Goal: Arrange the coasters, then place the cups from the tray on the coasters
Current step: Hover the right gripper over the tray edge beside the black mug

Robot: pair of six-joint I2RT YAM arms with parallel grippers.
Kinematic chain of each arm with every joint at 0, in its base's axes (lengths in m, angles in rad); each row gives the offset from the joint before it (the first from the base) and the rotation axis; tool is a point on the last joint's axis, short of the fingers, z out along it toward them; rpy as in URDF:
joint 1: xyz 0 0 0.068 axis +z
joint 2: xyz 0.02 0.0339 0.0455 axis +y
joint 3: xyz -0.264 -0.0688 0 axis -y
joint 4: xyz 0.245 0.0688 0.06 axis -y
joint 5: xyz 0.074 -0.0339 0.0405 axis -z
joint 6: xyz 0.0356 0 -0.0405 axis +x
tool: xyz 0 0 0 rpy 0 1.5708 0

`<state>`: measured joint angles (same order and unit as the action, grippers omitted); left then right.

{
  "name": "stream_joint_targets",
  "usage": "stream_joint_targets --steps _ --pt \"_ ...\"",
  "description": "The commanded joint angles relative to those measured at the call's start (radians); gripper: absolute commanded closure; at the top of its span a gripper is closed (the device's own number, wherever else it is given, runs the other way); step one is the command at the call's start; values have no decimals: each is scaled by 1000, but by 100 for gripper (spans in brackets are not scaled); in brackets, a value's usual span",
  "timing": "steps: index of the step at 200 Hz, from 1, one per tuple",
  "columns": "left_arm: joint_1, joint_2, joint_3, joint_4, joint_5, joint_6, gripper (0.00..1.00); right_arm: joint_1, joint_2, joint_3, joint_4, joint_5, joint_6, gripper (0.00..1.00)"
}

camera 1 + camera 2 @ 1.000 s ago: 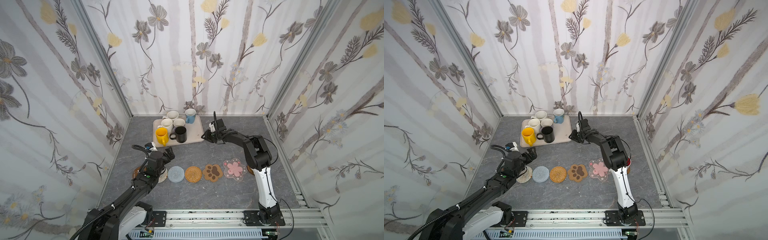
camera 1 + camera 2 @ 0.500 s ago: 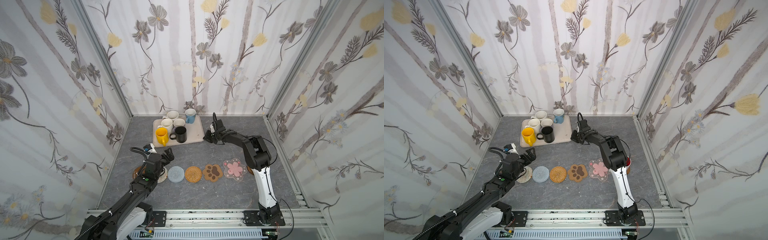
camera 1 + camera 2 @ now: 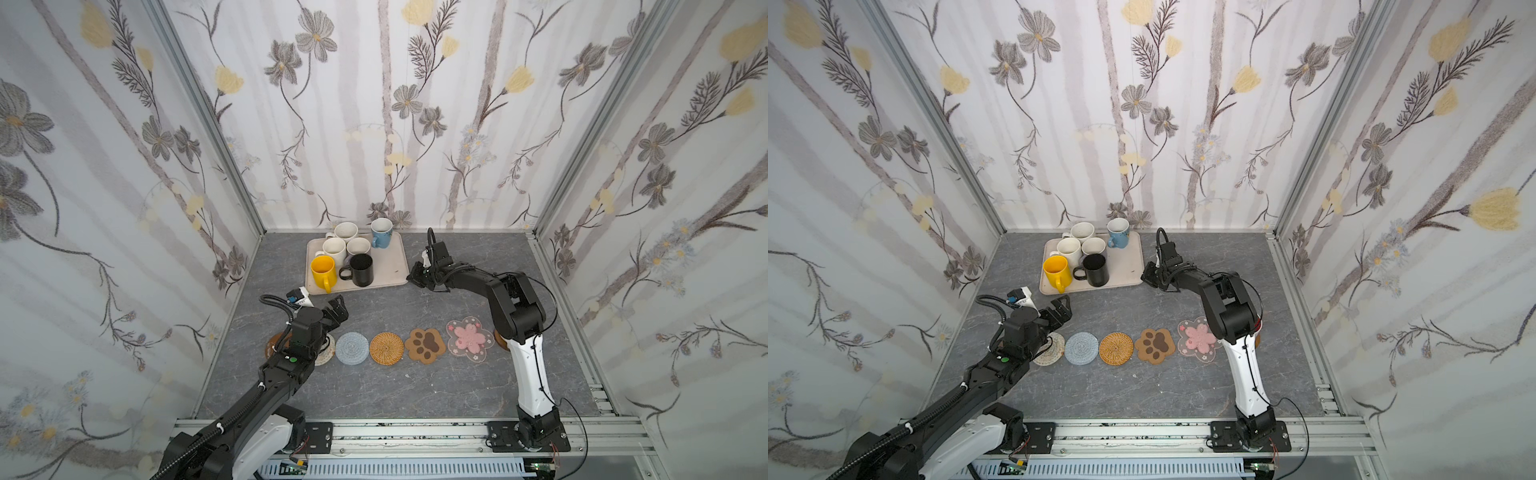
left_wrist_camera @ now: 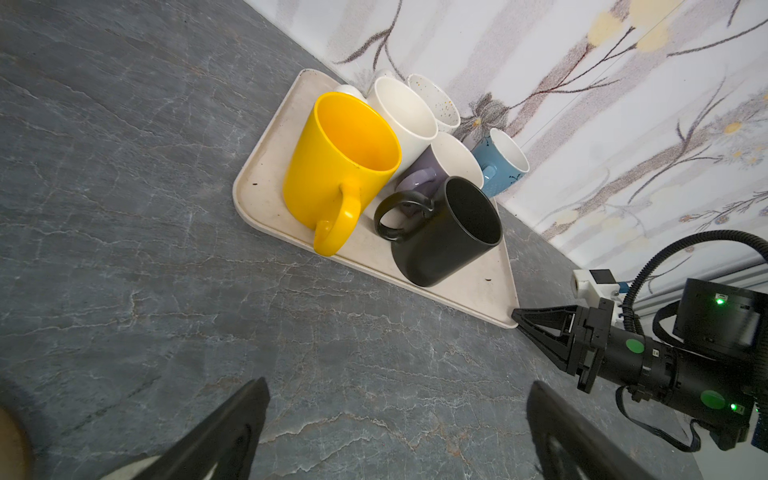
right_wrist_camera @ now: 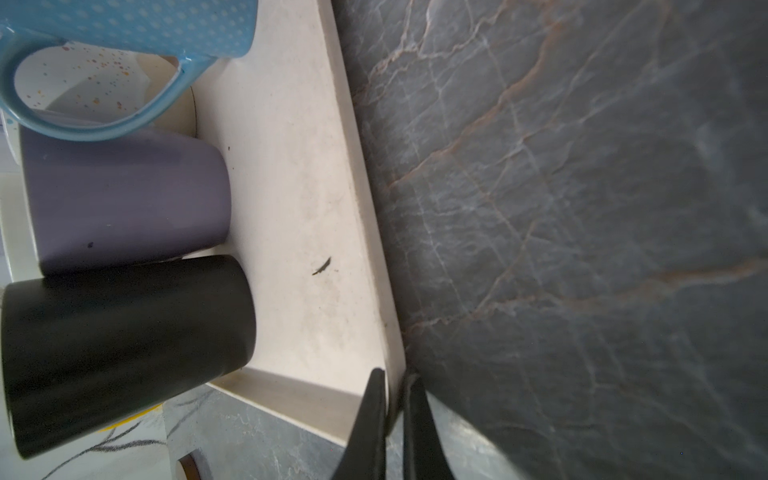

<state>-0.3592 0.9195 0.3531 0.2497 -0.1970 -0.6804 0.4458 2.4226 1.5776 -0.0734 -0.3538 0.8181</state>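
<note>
The cream tray (image 3: 390, 266) stands at the back with several cups: yellow (image 3: 322, 270), black (image 3: 361, 270), light blue (image 3: 381, 232), lavender (image 5: 124, 199) and cream-white ones (image 3: 334, 249). My right gripper (image 3: 413, 276) (image 5: 395, 376) is shut on the tray's rim at its near right corner. The coasters lie in a row in front: blue crochet (image 3: 352, 348), rattan (image 3: 386, 348), paw (image 3: 425, 344), pink blossom (image 3: 470, 340). My arm partly covers a beige woven one (image 3: 328, 355). My left gripper (image 3: 341, 309) (image 4: 399, 386) hovers open over bare table between this row and the tray.
A brown disc (image 3: 272, 345) peeks out left of my left arm, and another brown edge (image 3: 500, 338) shows behind the right arm's upright link. Flowered walls close in the grey table on three sides. A metal rail runs along the front.
My right gripper has closed on the tray's rim. The left gripper has stayed open and has hardly shifted.
</note>
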Motion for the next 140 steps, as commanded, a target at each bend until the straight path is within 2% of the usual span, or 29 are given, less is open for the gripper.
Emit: stream_joint_targets --steps 1,140 --pt "1 -5 4 22 -1 4 0 -2 -32 -24 33 -27 -43 100" --pt "0 -1 24 22 23 -4 0 -23 -165 -241 72 -1 -84 100"
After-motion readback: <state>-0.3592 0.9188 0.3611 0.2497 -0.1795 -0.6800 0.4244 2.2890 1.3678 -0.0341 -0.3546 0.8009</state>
